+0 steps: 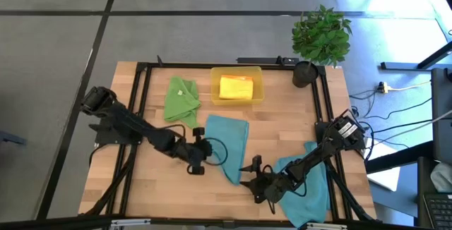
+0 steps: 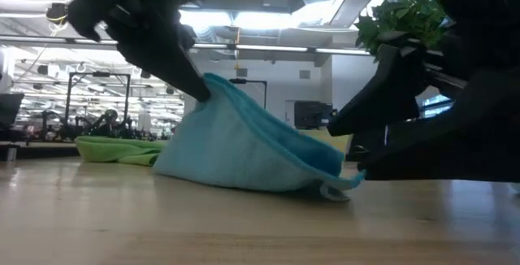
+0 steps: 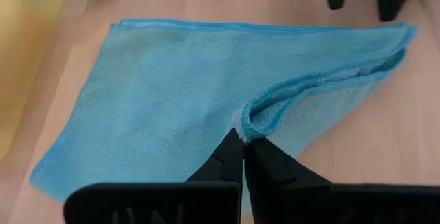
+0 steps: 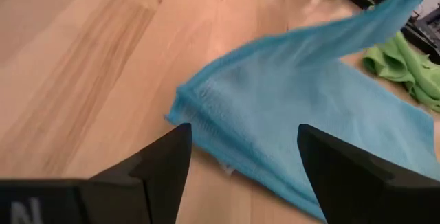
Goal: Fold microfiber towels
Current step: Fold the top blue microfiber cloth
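On the wooden desk (image 1: 141, 166), the teal towel (image 1: 229, 142) lay mid-desk, mid-fold: the left gripper (image 3: 242, 157), jaws clenched on one edge, held it lifted and curled over the rest. The right gripper (image 4: 240, 152) hovered at the towel's near corner, jaws spread and empty. Next, probably, that corner needs pinning while the fold carries across.

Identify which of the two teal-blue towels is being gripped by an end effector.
The teal-blue towel at the table's middle: the left end effector is shut on its lifted edge. The other teal-blue towel lies under the right arm, ungripped; the right end effector is open.
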